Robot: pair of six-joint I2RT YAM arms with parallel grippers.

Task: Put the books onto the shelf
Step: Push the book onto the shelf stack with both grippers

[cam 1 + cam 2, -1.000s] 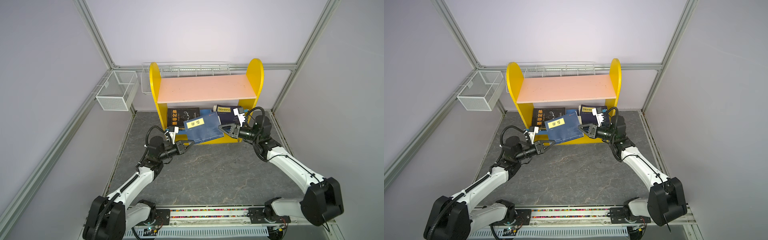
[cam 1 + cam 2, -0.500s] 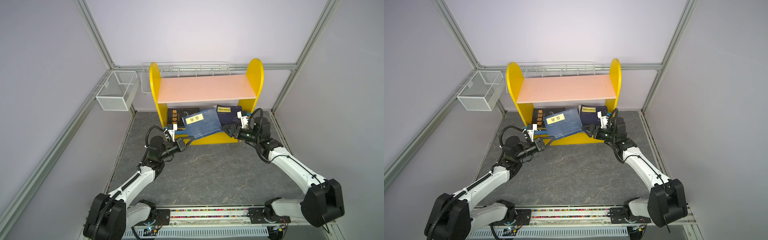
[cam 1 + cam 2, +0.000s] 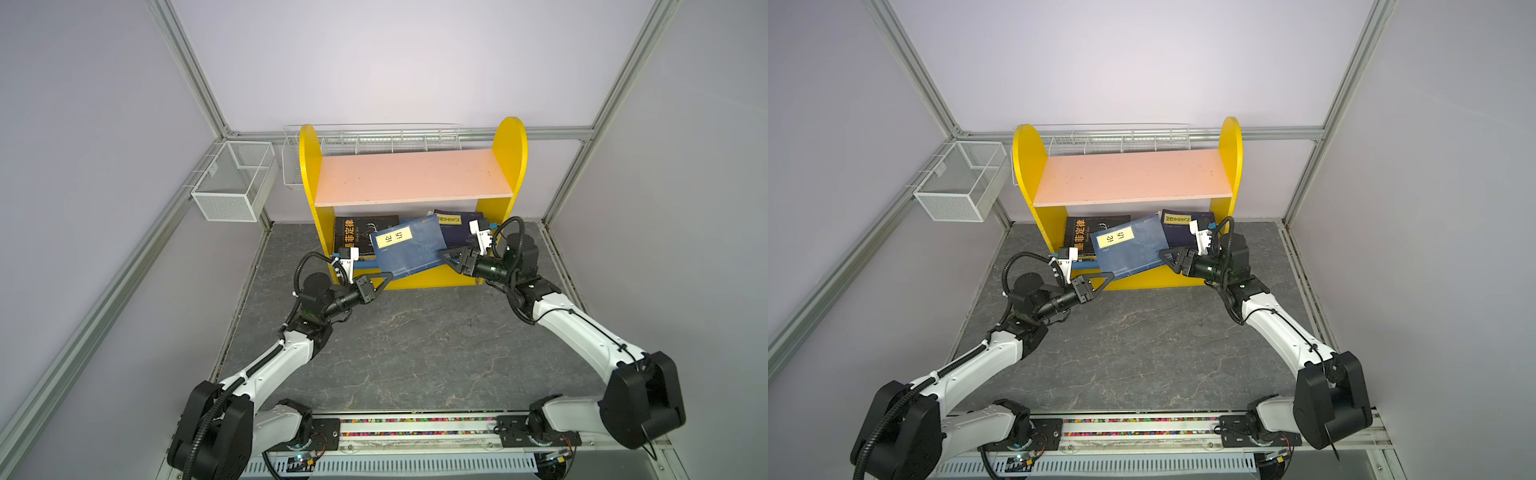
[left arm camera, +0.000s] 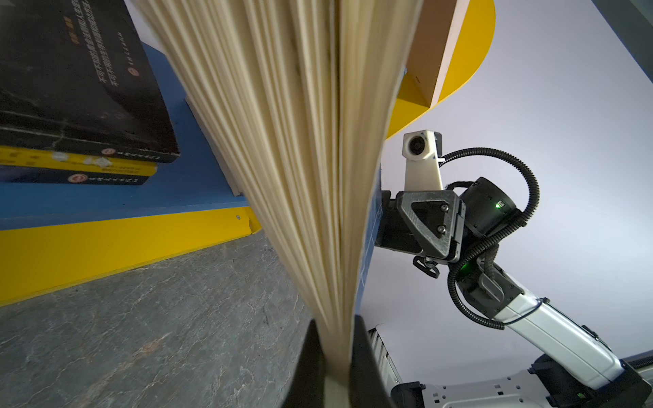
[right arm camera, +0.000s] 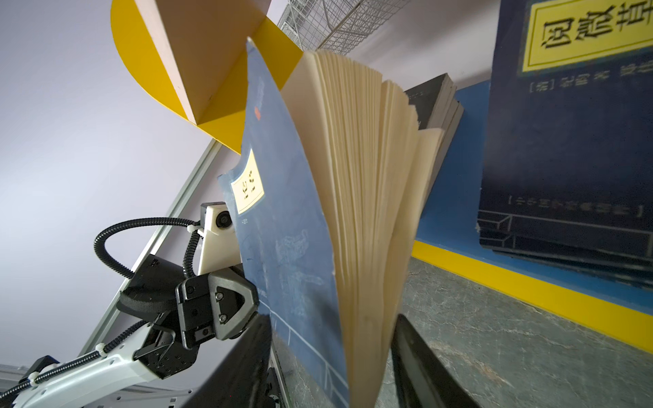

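Since a second ago the blue book [image 3: 409, 249] has slid deeper into the shelf's [image 3: 436, 279] lower bay between the black book [image 3: 357, 232] and the navy book [image 3: 457, 229], partly covering both, with its near edge overhanging the front lip, my left gripper [image 3: 388, 276] clamped on its pages and my right gripper [image 3: 445, 256] open around the book.

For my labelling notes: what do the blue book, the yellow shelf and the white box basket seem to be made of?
The blue book: paper, soft matte cover; cream pages fan out.
The shelf: probably painted wood board; matte panels, bare brown underside.
The basket: likely coated metal wire; see-through mesh.
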